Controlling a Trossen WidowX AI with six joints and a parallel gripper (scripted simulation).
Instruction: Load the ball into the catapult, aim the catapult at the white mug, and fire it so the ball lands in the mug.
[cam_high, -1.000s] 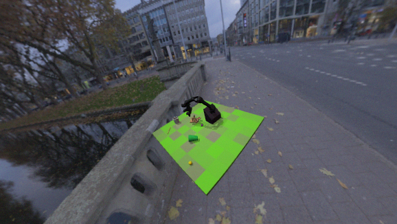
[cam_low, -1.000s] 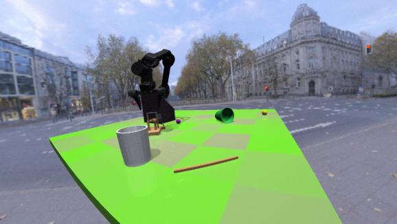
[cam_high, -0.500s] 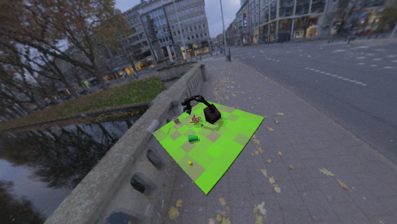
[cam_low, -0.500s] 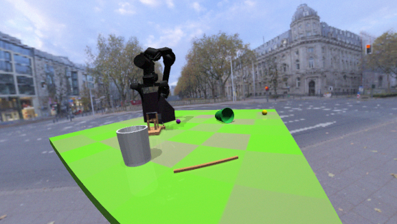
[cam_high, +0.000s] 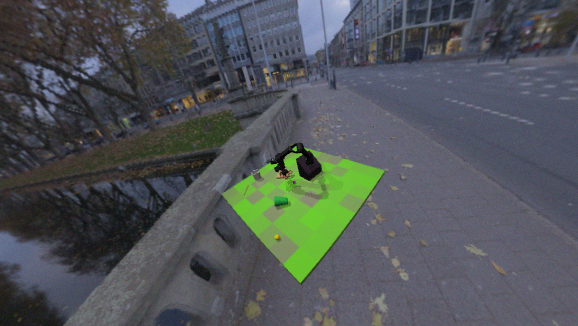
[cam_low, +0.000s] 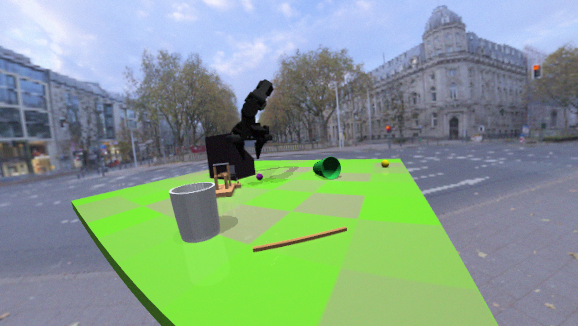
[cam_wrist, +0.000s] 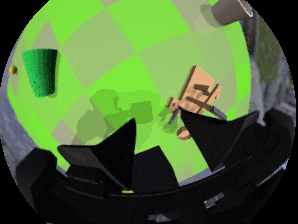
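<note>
The wooden catapult (cam_high: 281, 175) (cam_low: 225, 190) (cam_wrist: 201, 82) stands on the green mat (cam_high: 320, 220) (cam_low: 400, 255), its small round cup (cam_wrist: 184, 133) partly beside my right finger in the wrist view. My gripper (cam_low: 251, 157) (cam_wrist: 158, 117) is open and empty, above the mat beside the catapult. A purple ball (cam_high: 294, 182) (cam_low: 259, 176) lies on the mat near the catapult; I cannot make it out in the wrist view. A yellow ball (cam_high: 277, 237) (cam_low: 385, 163) (cam_wrist: 13, 70) lies far off. The mug (cam_high: 257, 175) (cam_low: 196, 212) (cam_wrist: 229, 12), greyish white, stands upright beyond the catapult.
A green cup (cam_high: 281, 201) (cam_low: 327, 168) (cam_wrist: 40, 72) lies on its side between the yellow ball and the catapult. A thin wooden stick (cam_high: 246, 190) (cam_low: 300, 240) lies flat near the mug. The arm's black base block (cam_high: 308, 167) (cam_low: 227, 157) stands close behind the catapult.
</note>
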